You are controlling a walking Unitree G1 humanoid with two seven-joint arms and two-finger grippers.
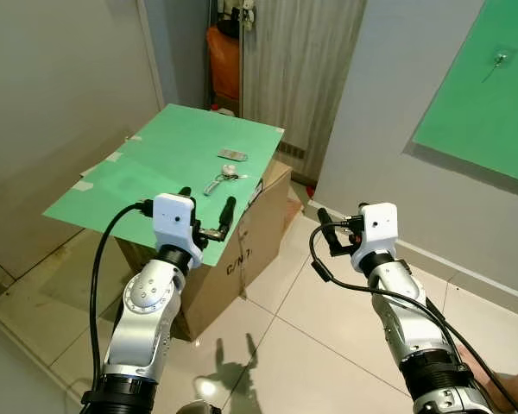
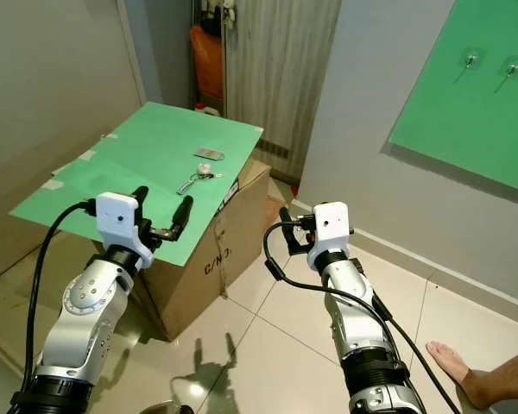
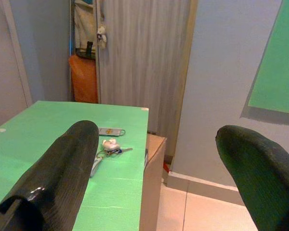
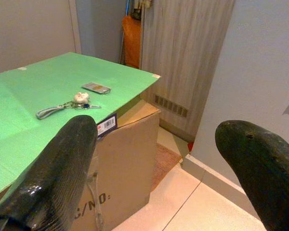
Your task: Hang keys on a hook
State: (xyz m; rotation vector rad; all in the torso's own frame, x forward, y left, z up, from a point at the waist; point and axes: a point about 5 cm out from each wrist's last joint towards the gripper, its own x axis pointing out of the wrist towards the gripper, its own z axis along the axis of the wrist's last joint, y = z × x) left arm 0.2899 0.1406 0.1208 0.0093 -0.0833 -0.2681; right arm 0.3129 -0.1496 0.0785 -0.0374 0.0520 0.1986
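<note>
Locate the bunch of keys with a grey strap and a small white fob lying flat on the green sheet that covers the brown cardboard box; a small flat grey tag lies just beyond it. Your left gripper hovers over the sheet's near edge, short of the keys, fingers spread and empty. Your right gripper hangs above the tiled floor beside the box, fingers likewise spread. Two small metal hooks sit on the green wall panel to your right.
</note>
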